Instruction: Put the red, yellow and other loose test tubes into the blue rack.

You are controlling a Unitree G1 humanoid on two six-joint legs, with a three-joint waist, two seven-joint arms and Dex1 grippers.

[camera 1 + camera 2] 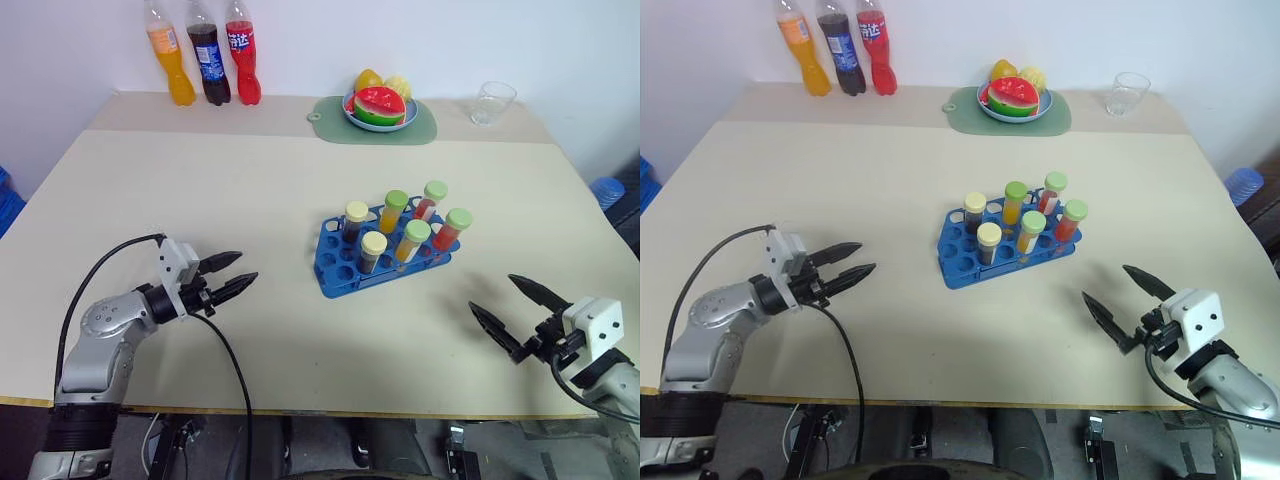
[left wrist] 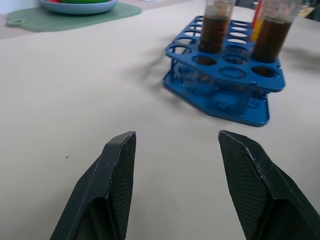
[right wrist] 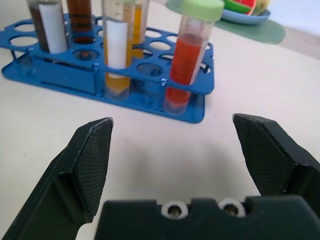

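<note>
1. Head views: 6 capped tubes (image 1: 417, 232) upright in blue rack (image 1: 345, 270) mid surface (image 1: 250, 180); no loose tubes seen, so task prob. done. 3 bottles (image 1: 208, 52) at back.
2. L wrist: left gripper (image 2: 172, 187) jaws apart, empty, aimed at rack.
3. R wrist: right gripper (image 3: 172, 160) jaws wide apart, empty, clear of rack.

In the left wrist view the two brown tubes (image 2: 216, 30) lose their caps to the frame edge. The labels on the three bottles (image 1: 205, 50) are too small to read.
</note>
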